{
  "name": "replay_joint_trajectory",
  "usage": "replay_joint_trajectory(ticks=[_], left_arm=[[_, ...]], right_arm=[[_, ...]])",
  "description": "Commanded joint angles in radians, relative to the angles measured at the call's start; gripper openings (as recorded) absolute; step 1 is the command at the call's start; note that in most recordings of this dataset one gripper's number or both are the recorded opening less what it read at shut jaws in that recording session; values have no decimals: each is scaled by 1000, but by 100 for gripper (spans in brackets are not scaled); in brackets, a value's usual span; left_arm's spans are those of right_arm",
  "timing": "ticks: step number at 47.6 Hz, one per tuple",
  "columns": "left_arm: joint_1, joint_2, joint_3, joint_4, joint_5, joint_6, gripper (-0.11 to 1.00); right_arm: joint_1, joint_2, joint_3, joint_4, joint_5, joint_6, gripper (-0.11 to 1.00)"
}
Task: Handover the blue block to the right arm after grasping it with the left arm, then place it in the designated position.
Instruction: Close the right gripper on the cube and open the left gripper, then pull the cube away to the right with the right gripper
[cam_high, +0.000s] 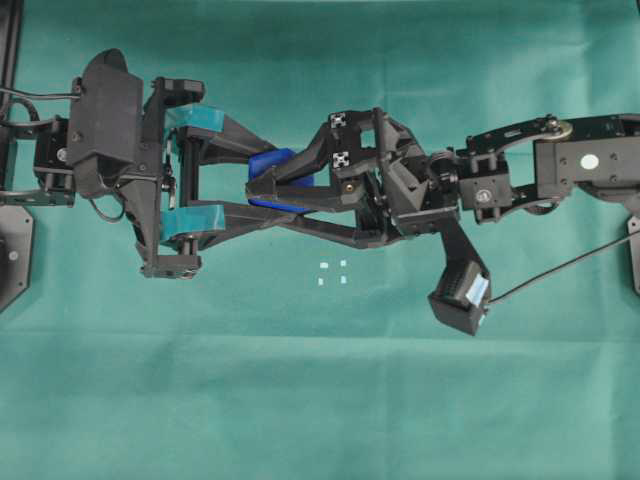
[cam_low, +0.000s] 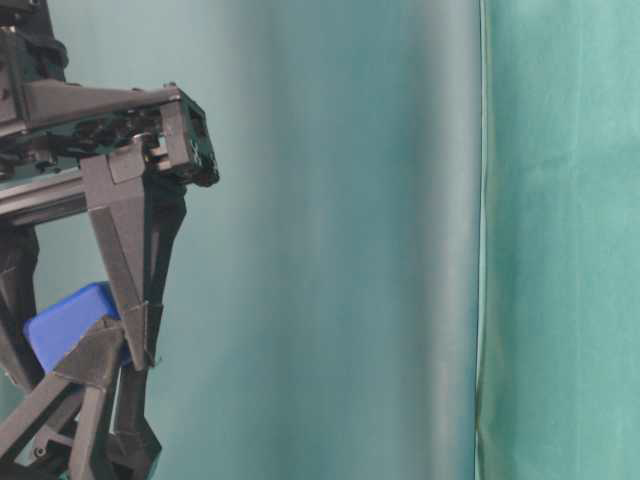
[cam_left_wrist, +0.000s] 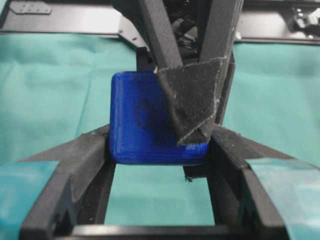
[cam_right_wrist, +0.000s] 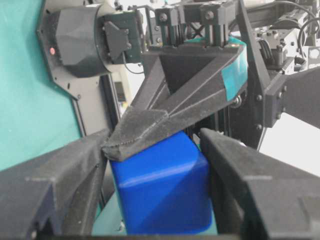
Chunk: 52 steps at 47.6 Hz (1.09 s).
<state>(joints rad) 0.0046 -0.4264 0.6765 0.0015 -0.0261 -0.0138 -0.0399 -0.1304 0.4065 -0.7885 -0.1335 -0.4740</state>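
While the handover is in progress, I catalogue the scene as follows.

Item: blue block (cam_high: 272, 165), raised above the green surface (cam_high: 320, 400) at the centre of the overhead view, where my two hands meet tip to tip. It is held there, I judge, so that one hand can take it before the other lets go.

Left hand (cam_high: 262, 182), teal-padded, entering from the left of the frame: part open, its fingers pressed on opposite faces of the block, grasping it.

Right hand (cam_high: 270, 185), all black, entering from the right, rolled so that its fingers cross those of the left: likewise part open, clamped on the block's other pair of faces, as its own wrist view shows.

Designated position (cam_high: 332, 272): four white marks, lower centre of the overhead view, below the block and unoccupied.

Status, by my judgement: both hands grip; left release pending.
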Motion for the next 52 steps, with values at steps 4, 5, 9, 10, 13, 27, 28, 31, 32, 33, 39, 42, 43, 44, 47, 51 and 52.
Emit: replay_joint_trajectory(ticks=[4, 5, 9, 10, 13, 27, 28, 31, 32, 33, 39, 42, 43, 44, 47, 51, 52], left_arm=[[-17, -11, -20, -2, -8, 0, 69], [-17, -12, -18, 0, -8, 0, 74], [-17, -15, -18, -2, -5, 2, 93], [-17, -18, -18, -2, -6, 2, 97], [-17, -21, -15, -2, -3, 2, 100], [-15, -74, 5, -2, 52, 5, 100], [-15, -78, 6, -2, 55, 5, 100], [-14, -94, 15, -2, 64, 5, 100], [-14, -97, 18, -2, 66, 5, 100], [-14, -101, 21, 0, 67, 5, 100], [-14, -124, 34, -2, 72, 5, 100], [-14, -129, 37, 0, 74, 5, 100], [-14, -130, 38, -2, 74, 5, 100], [-14, -130, 38, -2, 75, 5, 100], [-14, -130, 38, -2, 77, 5, 100], [-14, -127, 37, -2, 77, 5, 100], [-14, -126, 35, 0, 78, 6, 100]], right_arm=[[-6, -14, -29, 11, 3, 5, 60], [-6, -14, -29, 11, 3, 6, 60], [-5, -20, -26, 18, 3, 5, 60], [-5, -20, -25, 20, 3, 6, 60], [-5, -23, -20, 26, 3, 6, 60], [6, -81, 38, 31, 3, 6, 60], [6, -89, 44, 31, 3, 6, 60], [8, -112, 66, 32, 3, 6, 59], [8, -120, 72, 32, 3, 6, 58], [8, -127, 80, 32, 3, 6, 58], [12, -175, 124, 32, 3, 6, 57], [15, -193, 143, 32, 3, 6, 57], [17, -196, 147, 34, 2, 8, 57], [18, -201, 150, 35, 3, 8, 57], [21, -210, 158, 37, 3, 12, 57], [23, -215, 161, 37, 5, 31, 56], [23, -216, 160, 37, 5, 38, 56]])
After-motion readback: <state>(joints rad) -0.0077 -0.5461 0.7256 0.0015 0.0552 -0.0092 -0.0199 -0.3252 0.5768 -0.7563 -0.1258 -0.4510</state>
